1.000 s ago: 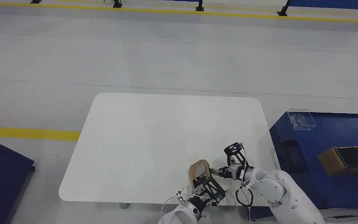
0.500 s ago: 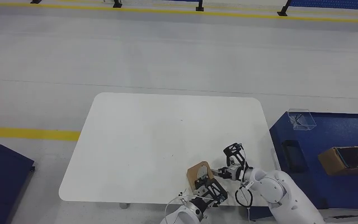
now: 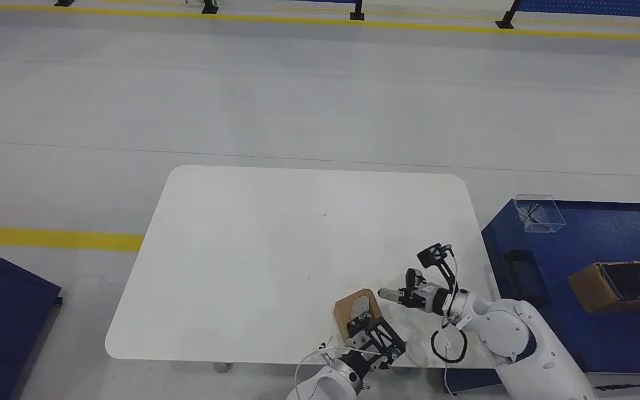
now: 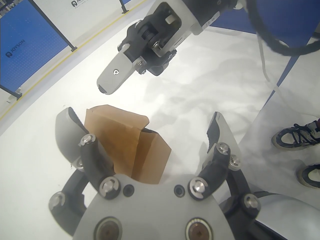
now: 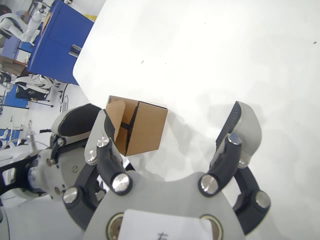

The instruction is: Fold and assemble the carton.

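Nearest the robot, by the table's front edge, the left gripper is spread wide and grips nothing. The brown carton stands between its fingers, close against one and well clear of the other. The carton rests on the white table, partly folded, with a dark gap between its end flaps and a rounded tab standing up. Just beyond it the right gripper is also spread wide and empty, its tips near the carton but apart from it.
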Motion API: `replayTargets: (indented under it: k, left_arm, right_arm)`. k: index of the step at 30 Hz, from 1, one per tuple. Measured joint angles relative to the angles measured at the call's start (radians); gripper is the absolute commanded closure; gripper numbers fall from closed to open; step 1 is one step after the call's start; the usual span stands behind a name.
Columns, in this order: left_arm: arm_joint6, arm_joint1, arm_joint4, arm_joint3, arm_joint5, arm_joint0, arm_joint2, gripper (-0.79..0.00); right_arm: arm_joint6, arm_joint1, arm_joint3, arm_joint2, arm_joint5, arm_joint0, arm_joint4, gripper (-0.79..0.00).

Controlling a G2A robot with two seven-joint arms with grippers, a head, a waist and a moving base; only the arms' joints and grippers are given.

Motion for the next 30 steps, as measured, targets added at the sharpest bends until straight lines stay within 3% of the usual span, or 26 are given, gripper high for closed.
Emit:
replayTargets:
  k: [13, 30]
  left_arm:
    - [0.027, 0.000, -0.023, 0.004, -0.001, -0.001, -0.003, -0.785]
    - [0.026, -0.003, -0.048, 0.029, -0.003, -0.013, -0.002, -0.785]
  right_arm:
    - [-0.024, -0.003, 0.002, -0.047, 0.006, -0.006, -0.101, -0.785]
    - [-0.032, -0.007, 0.020, -0.081, 0.012, 0.008, -0.124, -0.785]
